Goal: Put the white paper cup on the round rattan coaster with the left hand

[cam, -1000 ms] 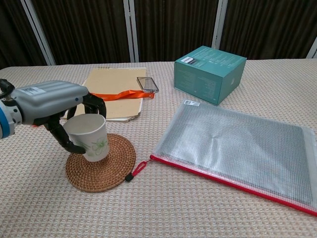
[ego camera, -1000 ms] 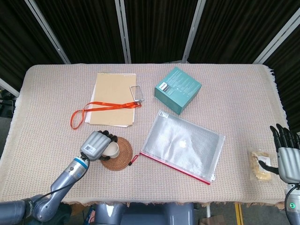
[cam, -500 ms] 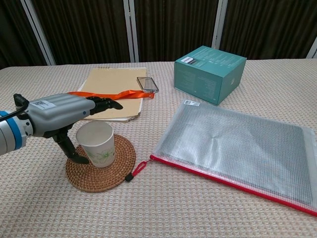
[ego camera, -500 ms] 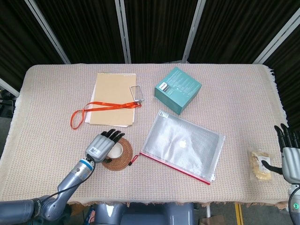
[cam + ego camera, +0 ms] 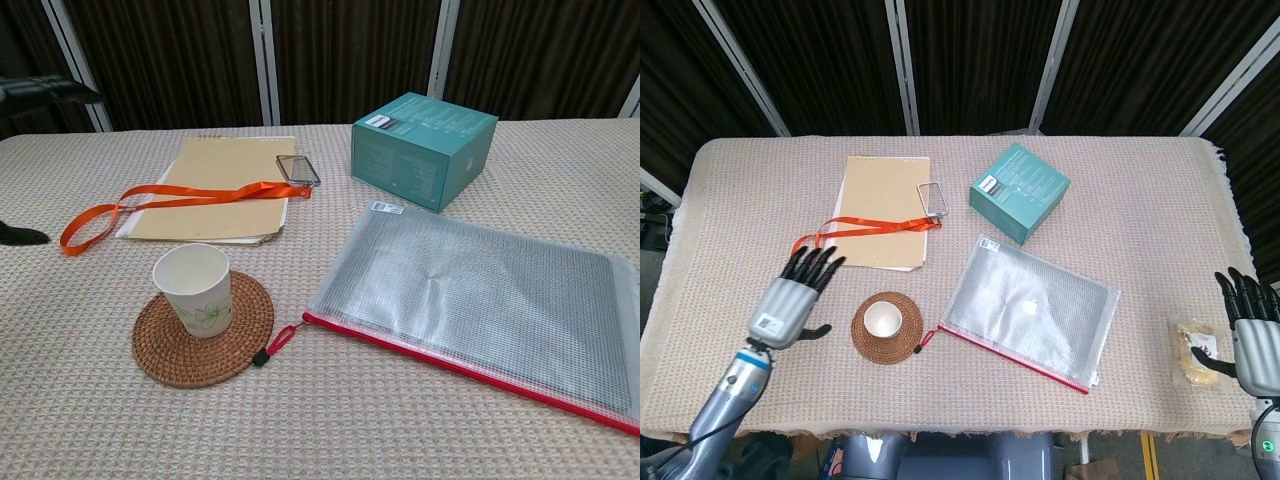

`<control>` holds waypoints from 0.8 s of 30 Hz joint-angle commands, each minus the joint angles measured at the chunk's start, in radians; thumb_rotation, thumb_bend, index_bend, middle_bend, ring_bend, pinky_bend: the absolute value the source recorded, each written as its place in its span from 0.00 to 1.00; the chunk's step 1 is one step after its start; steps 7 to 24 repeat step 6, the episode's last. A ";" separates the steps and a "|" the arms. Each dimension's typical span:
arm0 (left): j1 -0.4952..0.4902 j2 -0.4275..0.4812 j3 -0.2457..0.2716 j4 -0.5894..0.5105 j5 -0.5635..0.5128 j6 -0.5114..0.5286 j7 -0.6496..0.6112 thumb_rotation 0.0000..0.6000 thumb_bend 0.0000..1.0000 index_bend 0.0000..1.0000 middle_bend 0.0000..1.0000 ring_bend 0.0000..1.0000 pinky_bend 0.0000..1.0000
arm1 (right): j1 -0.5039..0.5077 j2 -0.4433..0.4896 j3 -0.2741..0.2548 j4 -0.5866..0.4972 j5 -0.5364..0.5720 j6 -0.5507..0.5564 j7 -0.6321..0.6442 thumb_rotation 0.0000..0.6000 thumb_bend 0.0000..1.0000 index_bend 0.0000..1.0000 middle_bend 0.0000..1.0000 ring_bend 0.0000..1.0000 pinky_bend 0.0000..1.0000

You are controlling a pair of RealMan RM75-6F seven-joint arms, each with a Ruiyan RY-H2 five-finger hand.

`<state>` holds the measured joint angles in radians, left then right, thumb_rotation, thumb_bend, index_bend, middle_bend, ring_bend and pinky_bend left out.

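Note:
The white paper cup (image 5: 883, 319) (image 5: 194, 290) stands upright on the round rattan coaster (image 5: 907, 336) (image 5: 240, 345), with nothing touching it. My left hand (image 5: 792, 300) hovers to the left of the coaster, fingers spread and empty, well apart from the cup. In the chest view only the dark fingers and thumb tip of it show at the left edge. My right hand (image 5: 1250, 332) sits at the far right table edge, fingers apart, holding nothing.
A tan notebook (image 5: 883, 211) with an orange lanyard (image 5: 865, 228) lies behind the coaster. A teal box (image 5: 1020, 192) and a clear zip pouch (image 5: 1030, 311) lie to the right. A snack packet (image 5: 1195, 352) rests by my right hand.
My left hand let go of the cup and drew back to the left with fingers spread. The cup now stands alone on the coaster.

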<state>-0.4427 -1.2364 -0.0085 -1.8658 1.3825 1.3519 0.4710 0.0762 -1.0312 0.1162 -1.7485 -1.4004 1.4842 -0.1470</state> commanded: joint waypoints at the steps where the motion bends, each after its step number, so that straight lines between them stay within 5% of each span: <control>1: 0.132 0.081 0.067 0.011 0.088 0.150 -0.081 1.00 0.00 0.00 0.00 0.00 0.00 | -0.003 -0.001 -0.005 -0.002 -0.004 0.000 0.002 1.00 0.00 0.00 0.00 0.00 0.00; 6: 0.207 0.104 0.112 0.057 0.122 0.207 -0.166 1.00 0.00 0.00 0.00 0.00 0.00 | -0.007 0.003 -0.008 -0.006 -0.025 0.015 0.007 1.00 0.00 0.00 0.00 0.00 0.00; 24: 0.207 0.104 0.112 0.057 0.122 0.207 -0.166 1.00 0.00 0.00 0.00 0.00 0.00 | -0.007 0.003 -0.008 -0.006 -0.025 0.015 0.007 1.00 0.00 0.00 0.00 0.00 0.00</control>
